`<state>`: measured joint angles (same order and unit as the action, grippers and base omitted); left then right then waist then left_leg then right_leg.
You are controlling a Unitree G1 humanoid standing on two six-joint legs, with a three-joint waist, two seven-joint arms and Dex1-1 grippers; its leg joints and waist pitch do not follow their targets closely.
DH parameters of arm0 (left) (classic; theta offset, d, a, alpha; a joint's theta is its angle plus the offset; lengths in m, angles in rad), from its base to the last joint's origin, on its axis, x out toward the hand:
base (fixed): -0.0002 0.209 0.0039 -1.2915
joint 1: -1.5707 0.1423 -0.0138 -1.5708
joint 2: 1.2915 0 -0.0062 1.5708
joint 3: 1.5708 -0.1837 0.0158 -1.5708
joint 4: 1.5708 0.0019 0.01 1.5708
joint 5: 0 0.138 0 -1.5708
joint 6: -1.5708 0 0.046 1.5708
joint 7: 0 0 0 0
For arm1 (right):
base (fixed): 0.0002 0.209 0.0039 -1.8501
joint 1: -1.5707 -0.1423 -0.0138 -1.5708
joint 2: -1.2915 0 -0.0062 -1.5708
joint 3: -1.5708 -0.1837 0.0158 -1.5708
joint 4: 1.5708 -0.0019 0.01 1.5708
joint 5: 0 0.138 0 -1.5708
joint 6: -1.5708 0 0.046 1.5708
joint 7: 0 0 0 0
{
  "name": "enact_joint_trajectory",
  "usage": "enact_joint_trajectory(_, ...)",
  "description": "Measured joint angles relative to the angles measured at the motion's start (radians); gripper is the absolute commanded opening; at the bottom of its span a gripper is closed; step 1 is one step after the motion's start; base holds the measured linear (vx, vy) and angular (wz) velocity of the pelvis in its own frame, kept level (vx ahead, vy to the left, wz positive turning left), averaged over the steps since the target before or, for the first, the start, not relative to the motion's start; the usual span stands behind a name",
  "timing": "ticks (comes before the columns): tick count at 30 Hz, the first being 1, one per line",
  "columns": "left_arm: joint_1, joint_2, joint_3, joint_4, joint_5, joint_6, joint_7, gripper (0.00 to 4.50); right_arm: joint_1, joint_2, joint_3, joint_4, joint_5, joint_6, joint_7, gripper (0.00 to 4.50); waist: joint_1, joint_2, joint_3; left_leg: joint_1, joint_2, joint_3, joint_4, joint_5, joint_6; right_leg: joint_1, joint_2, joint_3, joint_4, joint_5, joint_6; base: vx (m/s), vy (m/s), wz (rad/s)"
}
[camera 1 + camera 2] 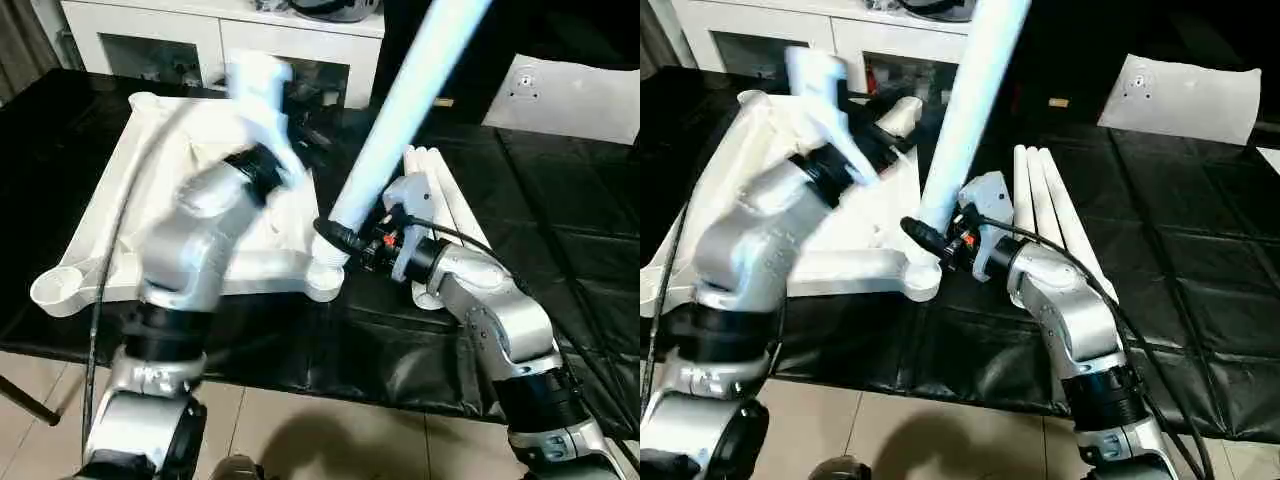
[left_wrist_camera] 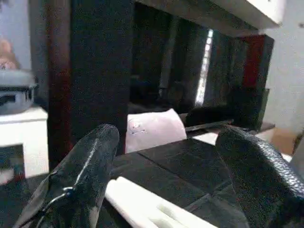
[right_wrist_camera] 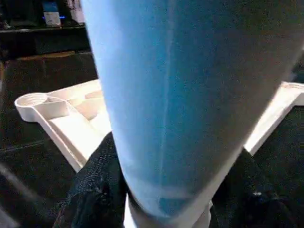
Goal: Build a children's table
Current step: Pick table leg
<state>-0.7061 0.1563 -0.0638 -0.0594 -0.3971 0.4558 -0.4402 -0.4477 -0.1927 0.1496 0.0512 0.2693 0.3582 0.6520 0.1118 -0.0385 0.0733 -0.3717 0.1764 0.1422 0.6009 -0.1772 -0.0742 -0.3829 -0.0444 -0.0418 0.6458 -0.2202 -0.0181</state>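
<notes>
Right gripper [image 1: 335,238] is pinching the leg [image 1: 395,120] at the tabletop's [image 1: 110,190] near corner socket [image 1: 325,278], top cut off. Left gripper [image 2: 166,180], blurred, is hovering spread, fingers [image 2: 85,175] empty.

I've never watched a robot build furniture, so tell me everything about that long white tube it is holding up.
The long tapered white plastic tube leg is smooth and round, and leans slightly. Its lower end sits at the round corner socket of the upturned white plastic tabletop on the black table. The right tool has its two black fingers clamped around it just above the socket.
</notes>
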Motion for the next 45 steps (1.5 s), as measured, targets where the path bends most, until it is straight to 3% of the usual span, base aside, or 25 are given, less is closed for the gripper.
enact_joint_trajectory(5,0.028,0.000,0.004,-0.018,0.002,-0.004,0.006,3.80,0.000,0.006,-0.003,0.003,-0.006,0.000,-0.035,1.90,-0.001,0.003,-0.001,0.000,0.000,0.000,0.000,0.000,0.000,0.000,0.000,0.000,0.000,0.000,0.000,0.000,0.000,0.00)
enact_joint_trajectory(11,0.099,0.019,0.082,0.043,0.090,0.016,0.185,3.80,0.025,0.057,-0.077,-0.019,-0.024,0.050,-0.204,1.90,-0.009,0.019,-0.003,0.000,0.000,0.000,0.000,0.000,0.000,0.000,0.000,0.001,0.000,0.000,0.000,0.000,0.000,0.00)
enact_joint_trajectory(15,0.237,0.081,0.138,0.034,0.132,0.034,0.215,3.80,0.137,0.053,-0.144,-0.113,-0.023,0.114,-0.270,1.90,-0.014,0.021,-0.003,-0.001,0.000,0.000,-0.003,0.000,0.000,-0.001,0.001,0.000,-0.002,0.000,0.001,0.000,0.000,0.00)
enact_joint_trajectory(20,0.371,0.102,0.136,-0.016,0.170,0.020,0.228,3.80,0.211,0.061,-0.143,-0.227,-0.028,0.153,-0.330,1.90,-0.019,0.022,-0.003,0.001,0.000,0.002,-0.002,0.000,0.000,-0.002,0.001,0.002,-0.003,-0.001,0.001,0.000,0.000,0.00)
enact_joint_trajectory(21,0.407,0.105,0.140,-0.030,0.176,0.008,0.228,3.80,0.231,0.065,-0.143,-0.246,-0.035,0.157,-0.353,1.90,-0.009,0.021,-0.003,0.009,0.009,0.027,-0.001,-0.004,-0.004,-0.005,0.015,0.027,-0.006,0.000,0.009,0.000,0.000,0.00)
enact_joint_trajectory(22,0.422,0.107,0.145,-0.033,0.176,0.007,0.230,3.80,0.240,0.065,-0.144,-0.253,-0.040,0.167,-0.368,1.90,0.001,0.021,-0.003,0.012,0.014,0.037,0.003,-0.007,-0.009,-0.009,0.023,0.045,-0.005,0.004,0.012,-0.010,0.028,-0.47)
enact_joint_trajectory(23,0.428,0.107,0.145,-0.035,0.178,0.009,0.236,3.80,0.259,0.065,-0.147,-0.267,-0.046,0.179,-0.383,1.90,0.007,0.016,-0.003,0.006,0.012,0.034,0.001,-0.010,-0.005,-0.009,0.021,0.049,-0.004,0.006,0.014,-0.003,0.038,-0.24)
enact_joint_trajectory(25,0.436,0.106,0.144,-0.059,0.187,0.015,0.255,3.80,0.302,0.079,-0.162,-0.285,-0.061,0.177,-0.415,1.90,0.005,0.018,-0.005,0.001,0.005,0.030,0.012,-0.016,0.011,-0.010,0.014,0.054,-0.006,0.008,0.019,-0.009,0.053,-0.10)
enact_joint_trajectory(26,0.436,0.105,0.143,-0.068,0.192,0.023,0.262,3.80,0.305,0.085,-0.164,-0.286,-0.074,0.174,-0.430,1.90,0.005,0.024,-0.007,-0.007,0.001,0.021,0.030,-0.023,0.029,-0.010,0.012,0.054,-0.005,0.008,0.024,-0.016,0.124,-0.05)
enact_joint_trajectory(27,0.441,0.103,0.141,-0.087,0.198,0.028,0.272,3.80,0.307,0.086,-0.168,-0.286,-0.081,0.171,-0.440,1.90,0.010,0.035,-0.011,-0.022,-0.005,-0.001,0.054,-0.033,0.047,-0.011,0.009,0.054,-0.006,0.009,0.030,-0.016,0.124,-0.05)
enact_joint_trajectory(29,0.467,0.103,0.141,-0.119,0.209,0.029,0.285,3.80,0.317,0.085,-0.169,-0.306,-0.082,0.196,-0.453,1.90,0.007,0.048,-0.017,-0.026,-0.018,0.000,0.062,-0.042,0.045,-0.009,-0.004,0.053,-0.013,0.011,0.032,-0.010,0.172,0.07)
enact_joint_trajectory(30,0.487,0.099,0.147,-0.134,0.218,0.037,0.300,3.80,0.322,0.091,-0.161,-0.321,-0.081,0.220,-0.461,1.90,-0.001,0.051,-0.017,-0.025,-0.025,0.006,0.057,-0.043,0.050,-0.012,-0.008,0.051,-0.022,0.020,0.005,-0.005,0.186,0.09)
enact_joint_trajectory(34,0.547,0.057,0.166,-0.184,0.217,0.070,0.341,3.80,0.341,0.108,-0.119,-0.348,-0.063,0.254,-0.457,1.90,-0.012,0.050,-0.018,-0.028,-0.041,0.006,0.057,-0.042,0.057,-0.005,-0.021,0.043,-0.036,0.024,-0.007,-0.024,0.132,0.11)
enact_joint_trajectory(39,0.593,0.054,0.117,-0.250,0.219,0.085,0.336,3.80,0.352,0.109,-0.138,-0.372,-0.035,0.273,-0.449,1.90,-0.031,0.030,-0.017,-0.017,-0.044,0.008,0.048,-0.041,0.056,0.000,-0.047,0.029,-0.038,0.016,0.058,0.000,0.000,0.00)
enact_joint_trajectory(45,0.576,0.050,0.111,-0.251,0.226,0.087,0.337,3.80,0.353,0.118,-0.151,-0.376,-0.001,0.272,-0.435,1.90,-0.060,0.027,-0.017,-0.014,-0.044,0.008,0.020,-0.034,0.044,-0.005,-0.046,0.026,-0.039,0.015,0.059,0.000,-0.008,-0.01)
